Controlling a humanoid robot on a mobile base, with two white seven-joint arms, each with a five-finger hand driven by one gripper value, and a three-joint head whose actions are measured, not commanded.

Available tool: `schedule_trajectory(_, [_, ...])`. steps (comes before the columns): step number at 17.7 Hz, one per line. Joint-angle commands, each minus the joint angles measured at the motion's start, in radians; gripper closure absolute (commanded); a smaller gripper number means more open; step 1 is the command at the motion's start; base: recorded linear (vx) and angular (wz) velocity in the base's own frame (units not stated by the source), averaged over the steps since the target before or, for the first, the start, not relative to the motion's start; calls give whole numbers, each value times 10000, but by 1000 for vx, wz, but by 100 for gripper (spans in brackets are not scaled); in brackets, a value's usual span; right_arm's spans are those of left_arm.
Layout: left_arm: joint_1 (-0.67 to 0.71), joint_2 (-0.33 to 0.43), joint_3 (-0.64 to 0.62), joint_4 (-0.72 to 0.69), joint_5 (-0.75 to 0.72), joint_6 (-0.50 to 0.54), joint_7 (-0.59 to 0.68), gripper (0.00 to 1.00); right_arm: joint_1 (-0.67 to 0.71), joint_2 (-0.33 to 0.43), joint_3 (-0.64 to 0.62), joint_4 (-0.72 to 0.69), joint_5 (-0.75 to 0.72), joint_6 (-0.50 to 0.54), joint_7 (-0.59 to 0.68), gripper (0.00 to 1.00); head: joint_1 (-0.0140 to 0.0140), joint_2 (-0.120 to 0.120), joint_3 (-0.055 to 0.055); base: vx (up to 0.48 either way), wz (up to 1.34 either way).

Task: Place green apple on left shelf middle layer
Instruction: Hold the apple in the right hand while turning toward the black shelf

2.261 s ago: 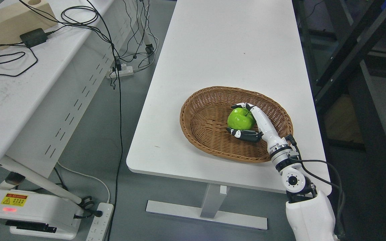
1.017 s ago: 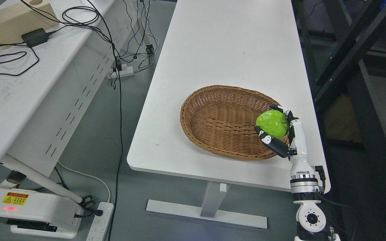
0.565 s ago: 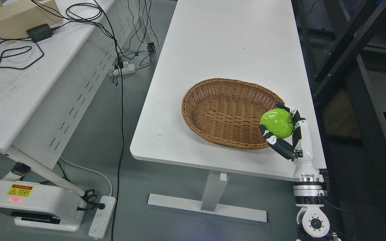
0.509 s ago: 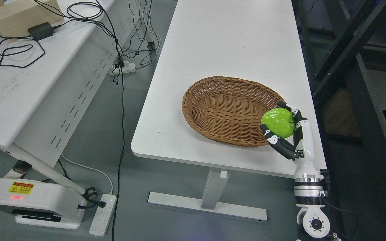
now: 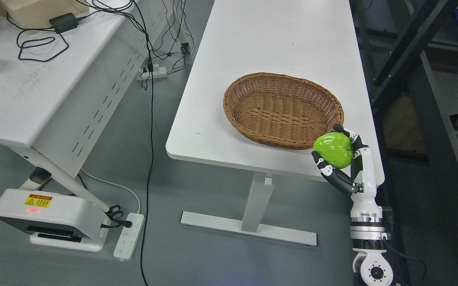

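Pick done: right hand wrapped around apple, clear of basket, at its 5 o'clock over table edge; carry and shelf placement left; left shelf not visible.

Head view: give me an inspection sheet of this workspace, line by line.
Surface: white table, bare apart from the basket.
Job's things: green apple lifted clear of the wicker basket, which holds nothing; target shelf not identifiable.
Clutter: nothing seen on the table.
Grippers: right robot hand shut on the green apple; left robot hand not in view.
Cables: black cables hanging to a power strip on the floor.
Surroundings: second white table, dark rack.
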Motion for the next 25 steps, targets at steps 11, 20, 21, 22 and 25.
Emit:
schedule_trajectory(11, [0,175,4,0,0,-22,0,0,193,-146,13,-57,-27,61,5,100,0,0,0,-187,-79])
schedule_trajectory(20, [0,175,4,0,0,-22,0,0,208,-146,-2,-42,-27,61,5,100,0,0,0,-231,-177])
schedule_trajectory(21, [0,175,4,0,0,-22,0,0,238,-146,13,-42,-27,61,5,100,0,0,0,-263,-1])
schedule_trajectory(22, [0,175,4,0,0,-22,0,0,254,-146,13,-42,-27,61,5,100,0,0,0,-263,-1])
schedule_trajectory(25, [0,175,4,0,0,-22,0,0,269,-146,-2,-42,-27,45,5,100,0,0,0,-237,29])
